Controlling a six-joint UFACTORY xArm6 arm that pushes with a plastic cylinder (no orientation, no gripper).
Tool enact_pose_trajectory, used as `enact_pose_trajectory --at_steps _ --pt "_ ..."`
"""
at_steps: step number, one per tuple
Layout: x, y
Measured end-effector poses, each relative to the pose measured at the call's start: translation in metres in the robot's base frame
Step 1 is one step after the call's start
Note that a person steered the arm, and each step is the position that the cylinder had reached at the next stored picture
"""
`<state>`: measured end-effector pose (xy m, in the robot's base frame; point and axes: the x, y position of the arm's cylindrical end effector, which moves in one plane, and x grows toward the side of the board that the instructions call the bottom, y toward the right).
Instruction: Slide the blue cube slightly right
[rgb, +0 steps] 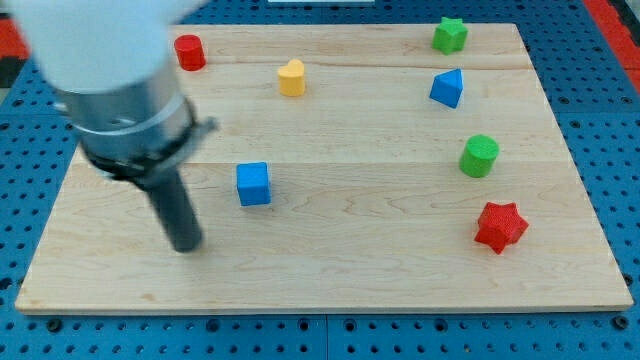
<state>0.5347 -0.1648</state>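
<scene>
My tip (186, 243) left-below blue cube (254, 184), apart.

White arm, grey collar, dark rod (172, 205).

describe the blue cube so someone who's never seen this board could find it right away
Start at the pale wooden board and look at its left half, where the dark rod comes down. My tip rests just left of and slightly below the blue cube, apart from it. The only other blue piece is a blue wedge-shaped block far off toward the view's upper right; this one is square-faced.
</scene>
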Motion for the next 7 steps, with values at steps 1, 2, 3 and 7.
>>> enact_pose_trajectory --at_steps 1,2,3,7 --pt "-0.052 -0.02" --pt "-0.074 -0.016" --pt "-0.074 -0.006" --pt "-0.06 0.063"
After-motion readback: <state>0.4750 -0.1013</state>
